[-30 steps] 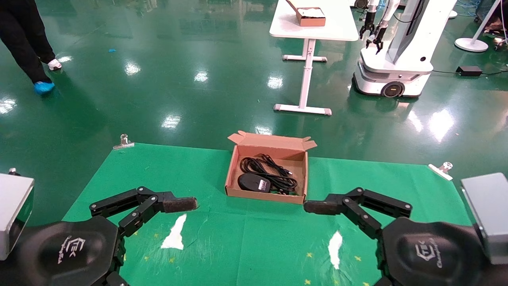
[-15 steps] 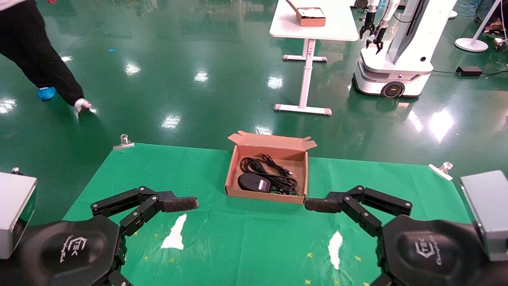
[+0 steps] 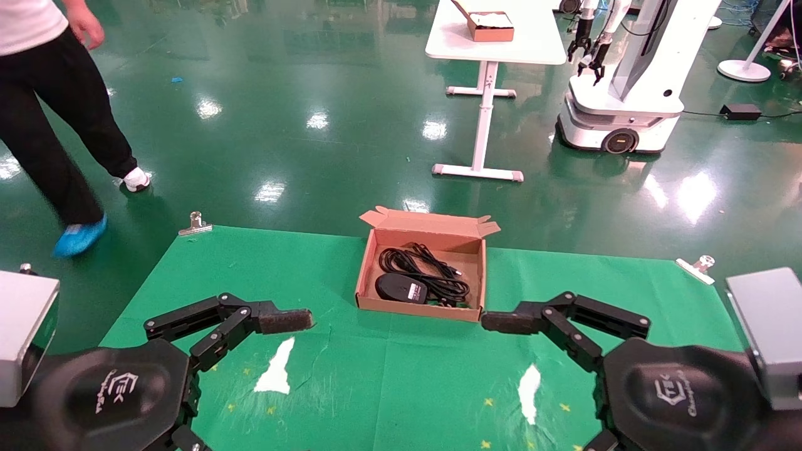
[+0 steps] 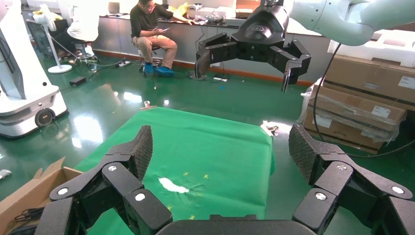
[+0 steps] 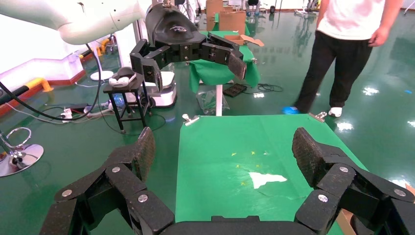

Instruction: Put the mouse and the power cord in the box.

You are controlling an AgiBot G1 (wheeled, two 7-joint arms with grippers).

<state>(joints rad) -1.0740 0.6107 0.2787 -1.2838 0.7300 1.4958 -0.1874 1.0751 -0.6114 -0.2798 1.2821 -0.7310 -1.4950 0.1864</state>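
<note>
From the head view I see the mouse (image 3: 401,289), pale label up, lying in the box (image 3: 421,309) with the power cord (image 3: 426,269) coiled just behind it on the green worktop (image 3: 388,388). The wrist views show that my left gripper (image 4: 222,152) and right gripper (image 5: 225,149) both have fingers spread wide, holding nothing, hovering on either side of the box. Each gripper housing carries white lettering I cannot read.

Matte black left gripper (image 4: 222,156) and right gripper (image 5: 225,152), silver screws in the linkages, rough textured fingers (image 4: 143,152), white logos on rounded housings, grey-white wrist boxes.
</note>
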